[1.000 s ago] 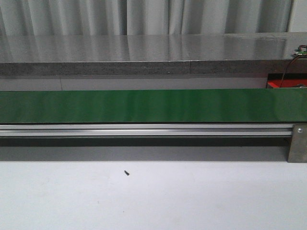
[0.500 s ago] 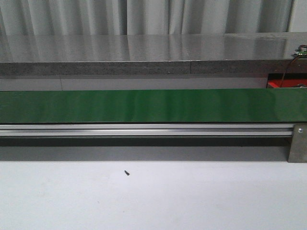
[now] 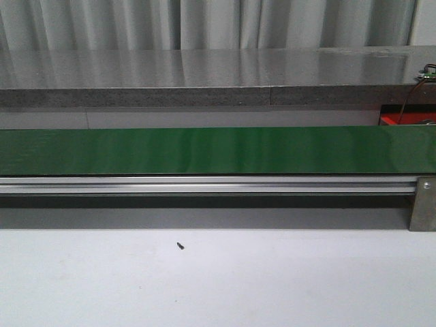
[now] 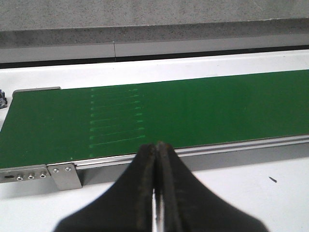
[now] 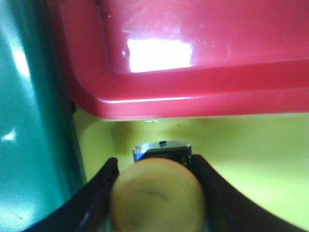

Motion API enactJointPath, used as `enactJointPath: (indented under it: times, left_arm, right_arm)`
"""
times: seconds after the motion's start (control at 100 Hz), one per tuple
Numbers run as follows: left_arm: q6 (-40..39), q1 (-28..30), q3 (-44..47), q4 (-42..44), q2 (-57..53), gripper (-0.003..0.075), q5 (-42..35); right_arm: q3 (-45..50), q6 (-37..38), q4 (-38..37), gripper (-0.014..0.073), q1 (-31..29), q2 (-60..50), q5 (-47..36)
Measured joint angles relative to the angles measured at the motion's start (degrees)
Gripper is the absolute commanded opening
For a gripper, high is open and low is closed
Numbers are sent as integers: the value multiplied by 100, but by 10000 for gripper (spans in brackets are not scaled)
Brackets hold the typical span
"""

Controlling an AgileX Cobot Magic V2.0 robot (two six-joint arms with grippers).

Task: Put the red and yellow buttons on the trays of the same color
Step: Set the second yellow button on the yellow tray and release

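In the right wrist view, my right gripper is shut on a yellow button with a blue and black base, one black finger on each side of it. The button hangs just over the yellow tray. The red tray lies right beside the yellow one. No red button shows in any view. In the left wrist view, my left gripper is shut and empty, over the white table by the near rail of the green conveyor belt. Neither gripper shows in the front view.
The green belt runs across the front view on an aluminium rail, with a grey stone ledge behind. A bit of red shows at the far right. A small dark speck lies on the white table. The belt also borders the trays.
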Motion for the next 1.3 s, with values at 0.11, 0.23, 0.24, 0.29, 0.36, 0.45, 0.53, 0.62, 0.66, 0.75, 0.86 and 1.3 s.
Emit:
enactJointPath:
  times: [0.11, 0.23, 0.24, 0.29, 0.36, 0.45, 0.53, 0.62, 0.66, 0.75, 0.86, 1.3]
  left_arm:
    - [0, 0, 0, 0, 0, -19, 0]
    - [0, 0, 0, 0, 0, -20, 0]
    - [0, 0, 0, 0, 0, -19, 0]
    - [0, 0, 0, 0, 0, -20, 0]
    - [0, 0, 0, 0, 0, -20, 0]
    - [0, 0, 0, 0, 0, -20, 0]
    - [0, 0, 0, 0, 0, -19, 0]
    - [0, 0, 0, 0, 0, -20, 0]
    - [0, 0, 0, 0, 0, -19, 0]
    - [0, 0, 0, 0, 0, -20, 0]
    - [0, 0, 0, 0, 0, -20, 0]
    - [0, 0, 0, 0, 0, -20, 0]
  right_arm:
    - [0, 0, -49, 132, 9, 0, 0]
    - [0, 0, -63, 132, 9, 0, 0]
    - [0, 0, -63, 132, 9, 0, 0]
    - [0, 0, -63, 133, 9, 0, 0]
    - [0, 0, -63, 133, 13, 0, 0]
    - [0, 0, -63, 133, 22, 0, 0]
    - [0, 0, -63, 133, 22, 0, 0]
    - [0, 0, -72, 133, 22, 0, 0]
    - [0, 0, -72, 133, 22, 0, 0]
    - [0, 0, -72, 133, 22, 0, 0]
    - [0, 0, -72, 133, 22, 0, 0]
    - [0, 0, -72, 134, 22, 0, 0]
